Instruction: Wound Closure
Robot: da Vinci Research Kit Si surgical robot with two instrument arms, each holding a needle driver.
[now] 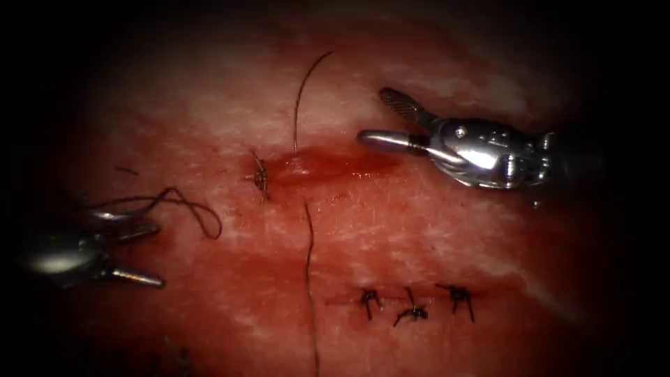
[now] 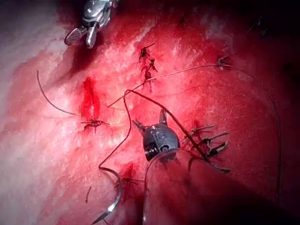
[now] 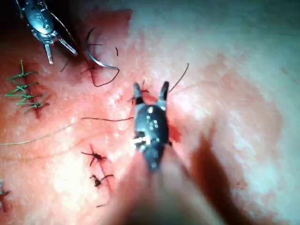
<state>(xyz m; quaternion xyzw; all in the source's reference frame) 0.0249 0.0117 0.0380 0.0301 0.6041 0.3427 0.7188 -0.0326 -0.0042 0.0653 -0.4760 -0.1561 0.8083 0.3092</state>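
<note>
Two tools are mine. My right tool [image 1: 373, 119] enters from the right of the endoscope frame with jaws spread wide, grasping nothing, poised over the right end of the open cut [image 1: 328, 164]. My left tool [image 1: 143, 253] sits at the lower left edge, jaws likewise parted and empty; its body is largely lost in the dark margin.

One needle [image 2: 114, 199] is counted: it lies loose on the tissue [image 1: 419, 230] near my left tool, seen clearly from the left wrist camera, held by neither tool. Whether its tip sits in the tissue I cannot tell. In the endoscope frame I cannot make the needle out with certainty.

One knot [image 1: 260, 176] closes the left end of the cut, which glistens with red fluid [image 1: 349, 162]. Three further finished stitches [image 1: 413, 301] stand in a row at lower centre-right.

One thread [image 1: 185, 204] loops beside my left tool; another strand [image 1: 309, 279] runs from below the cut to the bottom edge, cut off there. One tail [image 1: 301, 98] rises above the cut.
</note>
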